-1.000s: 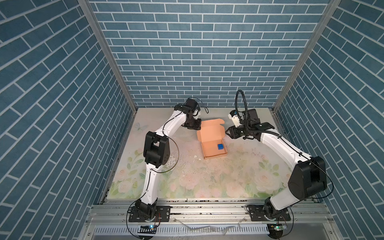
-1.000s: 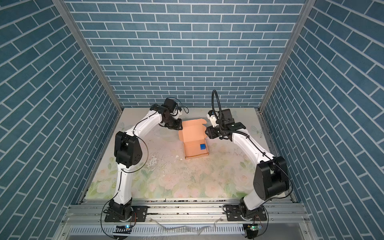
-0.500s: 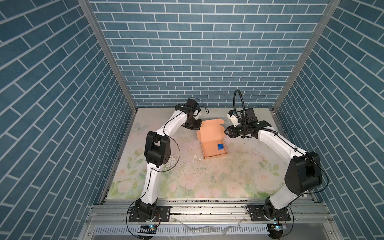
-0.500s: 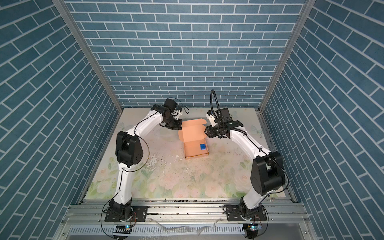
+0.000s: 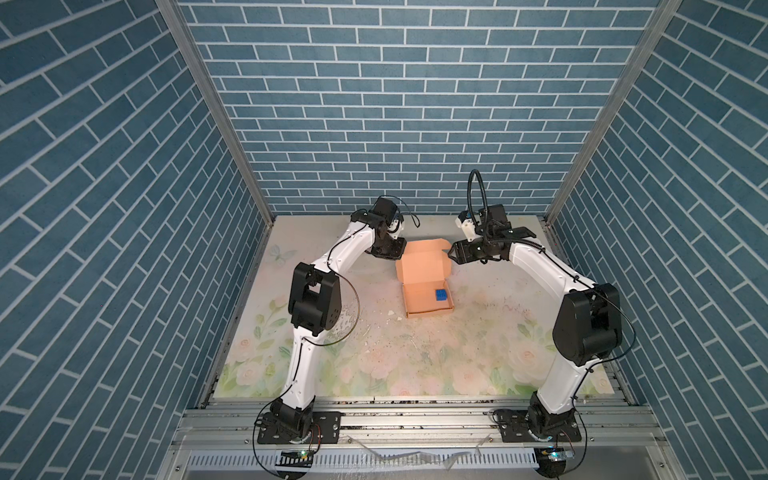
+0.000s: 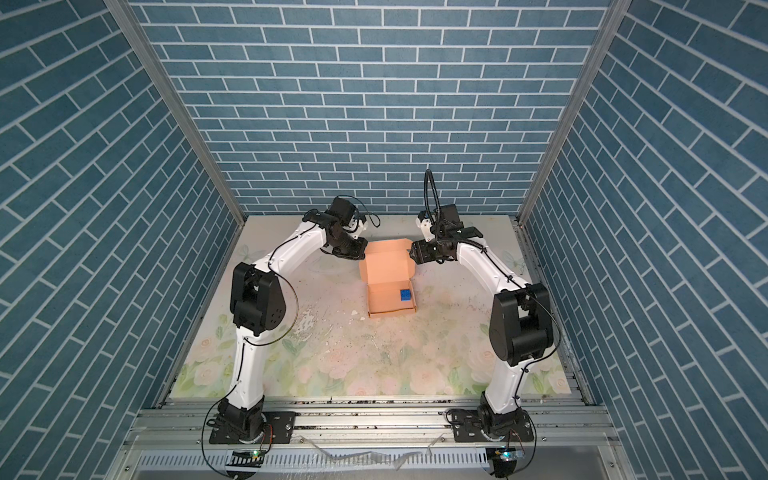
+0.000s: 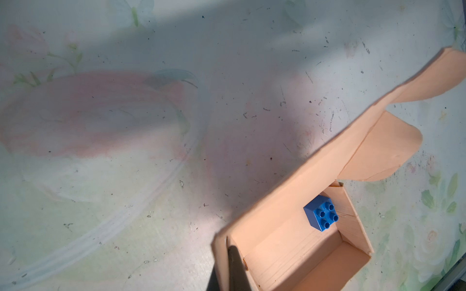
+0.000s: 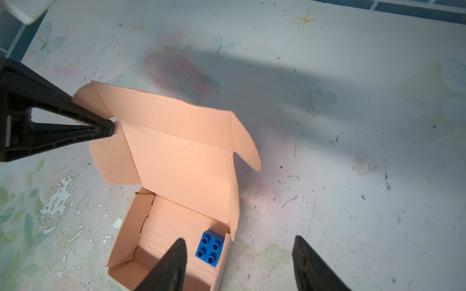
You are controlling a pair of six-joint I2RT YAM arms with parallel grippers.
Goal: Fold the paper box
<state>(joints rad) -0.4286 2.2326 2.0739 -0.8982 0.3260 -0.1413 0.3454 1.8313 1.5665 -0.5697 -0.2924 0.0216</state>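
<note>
The peach paper box (image 5: 422, 266) (image 6: 386, 266) stands open at the table's far middle, its lid (image 8: 181, 161) leaning back. A small blue brick (image 5: 441, 295) (image 8: 210, 248) lies in the tray's right corner. My left gripper (image 5: 397, 252) (image 8: 111, 128) is shut on the lid's far left corner, where the side flap meets the front flap. In the left wrist view the cardboard edge sits between the fingers of the left gripper (image 7: 227, 254). My right gripper (image 5: 451, 252) (image 8: 239, 239) hangs open by the lid's right flap with nothing between its fingers.
The worn floral mat (image 5: 415, 353) covers the table, with white flakes (image 8: 60, 194) left of the box. Blue brick-pattern walls (image 5: 395, 124) close in the back and both sides. A metal rail (image 5: 415, 415) runs along the front edge.
My left gripper has shut on the lid's corner. The right gripper's jaws have spread wider, and it has edged towards the lid's right flap. The box has stayed in place.
</note>
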